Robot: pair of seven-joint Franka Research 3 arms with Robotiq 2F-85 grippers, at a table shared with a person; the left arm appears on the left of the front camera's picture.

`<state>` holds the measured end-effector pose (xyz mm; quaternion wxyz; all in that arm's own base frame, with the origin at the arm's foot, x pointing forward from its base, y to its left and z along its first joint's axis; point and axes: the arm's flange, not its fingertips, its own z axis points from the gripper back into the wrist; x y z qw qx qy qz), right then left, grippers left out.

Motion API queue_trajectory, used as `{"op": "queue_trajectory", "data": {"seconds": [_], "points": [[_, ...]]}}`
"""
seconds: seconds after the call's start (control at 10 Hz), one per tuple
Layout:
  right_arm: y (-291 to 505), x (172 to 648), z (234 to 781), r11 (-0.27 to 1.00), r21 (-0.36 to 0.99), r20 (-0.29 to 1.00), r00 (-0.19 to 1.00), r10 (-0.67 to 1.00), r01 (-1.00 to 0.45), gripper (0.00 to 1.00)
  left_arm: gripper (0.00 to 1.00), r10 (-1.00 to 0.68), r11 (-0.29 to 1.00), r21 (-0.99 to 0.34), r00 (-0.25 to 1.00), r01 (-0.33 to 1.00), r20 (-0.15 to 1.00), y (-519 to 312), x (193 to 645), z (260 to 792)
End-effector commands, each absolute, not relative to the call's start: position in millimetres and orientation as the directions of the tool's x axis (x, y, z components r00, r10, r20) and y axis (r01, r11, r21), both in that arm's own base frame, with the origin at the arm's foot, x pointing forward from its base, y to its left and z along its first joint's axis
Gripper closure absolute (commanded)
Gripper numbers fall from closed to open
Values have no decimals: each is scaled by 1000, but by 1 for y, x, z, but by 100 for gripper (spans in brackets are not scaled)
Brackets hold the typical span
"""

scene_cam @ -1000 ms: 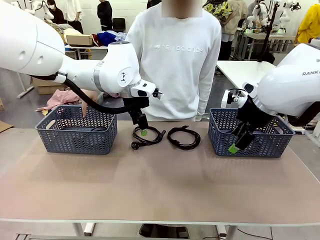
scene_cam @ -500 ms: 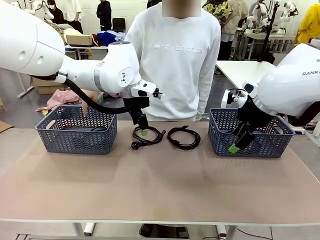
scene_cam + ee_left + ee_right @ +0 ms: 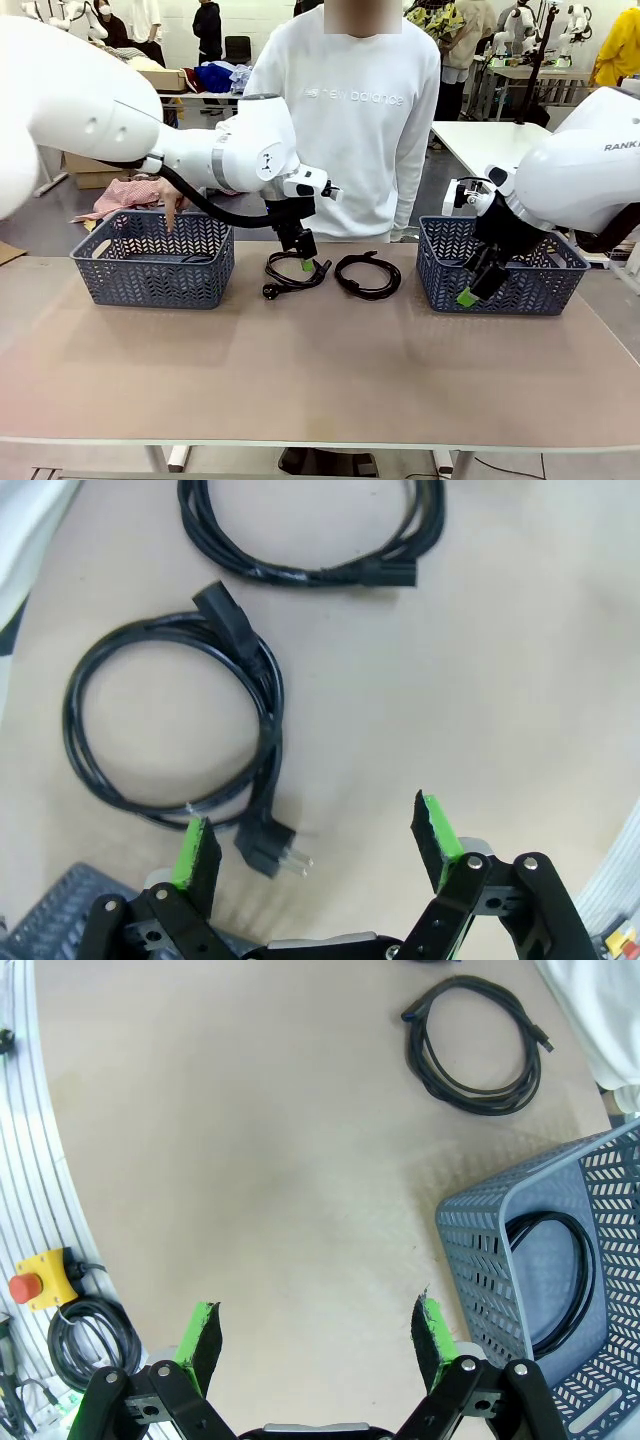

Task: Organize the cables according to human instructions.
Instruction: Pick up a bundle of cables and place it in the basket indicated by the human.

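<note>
Two coiled black power cords lie on the worktop (image 3: 320, 370) directly in front of the person (image 3: 345, 130) in the white sweatshirt. They sit side by side, close together but apart. The coil on the person's right (image 3: 270, 720) has a two-pin plug (image 3: 270, 850) sticking out toward the robot's side. The other coil (image 3: 300, 573) lies more squarely before the person.

Two grey-blue lattice baskets stand on the worktop, one on each side of the person. The basket on the person's left (image 3: 500, 290) holds a third coiled cord (image 3: 548, 1220), lying flat on its floor. In the basket on the person's right (image 3: 150, 275) a dark loop (image 3: 197, 259) shows low inside. It looks like a fourth cord, though little of it can be made out. One hand (image 3: 172, 205) of the person hangs just behind that basket, a finger pointing down.

The left claw (image 3: 300, 250) hangs above the coil with the two-pin plug, jaws spread and empty. The right claw (image 3: 470, 292) hovers on the robot's side of the basket on the person's left, also spread and empty.
</note>
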<state>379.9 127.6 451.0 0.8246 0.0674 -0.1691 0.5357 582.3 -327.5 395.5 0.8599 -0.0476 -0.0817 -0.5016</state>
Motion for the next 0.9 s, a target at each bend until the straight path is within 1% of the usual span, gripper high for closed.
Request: {"op": "queue_trajectory", "data": {"seconds": [0.0,0.1,0.4,0.8], "points": [[129,379,450,424,-74,348,375,859,-903,0,0,-865,485,10,479,874,149,-347,604,388],[129,379,450,424,-74,348,375,859,-903,0,0,-869,480,-8,477,877,135,-352,609,377],[129,379,450,424,-74,348,375,859,-903,0,0,-898,433,13,431,901,92,-359,622,354],[129,379,450,424,-74,348,375,859,-903,0,0,-906,418,-5,418,908,70,-357,629,341]]}}
